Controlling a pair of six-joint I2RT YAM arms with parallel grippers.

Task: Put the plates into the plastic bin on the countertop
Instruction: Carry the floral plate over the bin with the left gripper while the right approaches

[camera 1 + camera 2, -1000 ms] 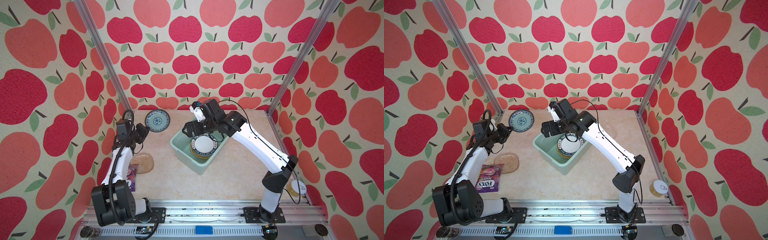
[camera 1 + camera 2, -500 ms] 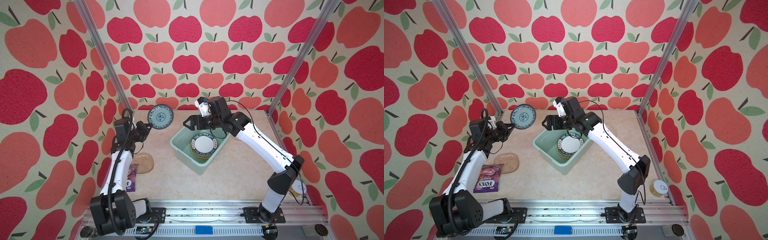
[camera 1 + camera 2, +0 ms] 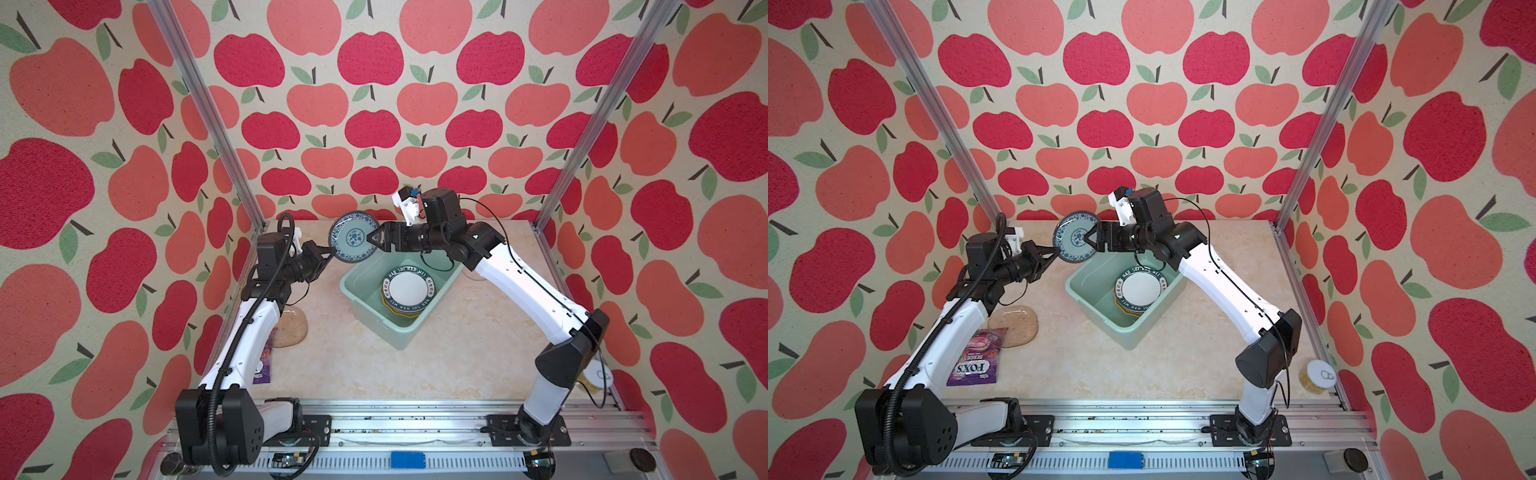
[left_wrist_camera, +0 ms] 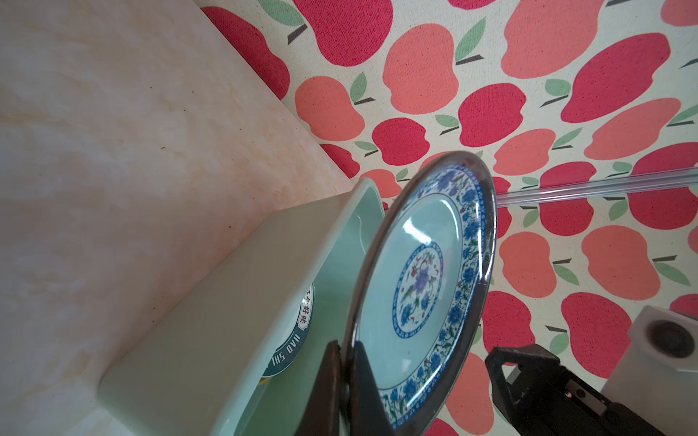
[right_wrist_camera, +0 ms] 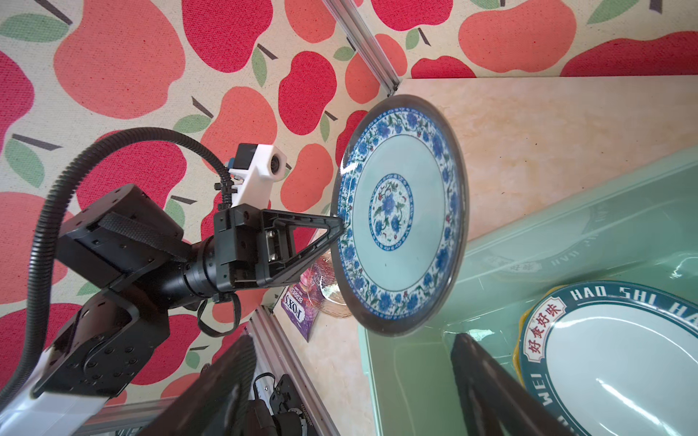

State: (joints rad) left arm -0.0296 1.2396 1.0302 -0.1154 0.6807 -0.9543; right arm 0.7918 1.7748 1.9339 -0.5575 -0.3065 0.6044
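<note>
My left gripper (image 3: 330,253) (image 4: 345,351) is shut on the rim of a small dark-rimmed plate with blue flowers (image 3: 352,243) (image 5: 400,215). It holds the plate tilted on edge in the air over the far left corner of the mint-green plastic bin (image 3: 399,338). My right gripper (image 3: 371,241) (image 5: 353,339) stands open at the plate's opposite edge, with that rim just in front of the gap between its fingers. Inside the bin a white plate with a dark lettered rim (image 3: 409,289) (image 5: 619,358) lies on a stack, a yellow plate's edge (image 5: 523,321) showing beneath it.
A clear glass plate (image 3: 1014,326) lies on the beige countertop (image 3: 457,353) under my left forearm, overlapping a purple candy bag (image 3: 976,357). A small can (image 3: 1316,376) stands inside the right rail. Aluminium posts and apple-print walls close in the back.
My left gripper has carried the patterned plate rightward to the bin's corner. My right gripper has risen slightly above the bin, jaws narrowing slightly.
</note>
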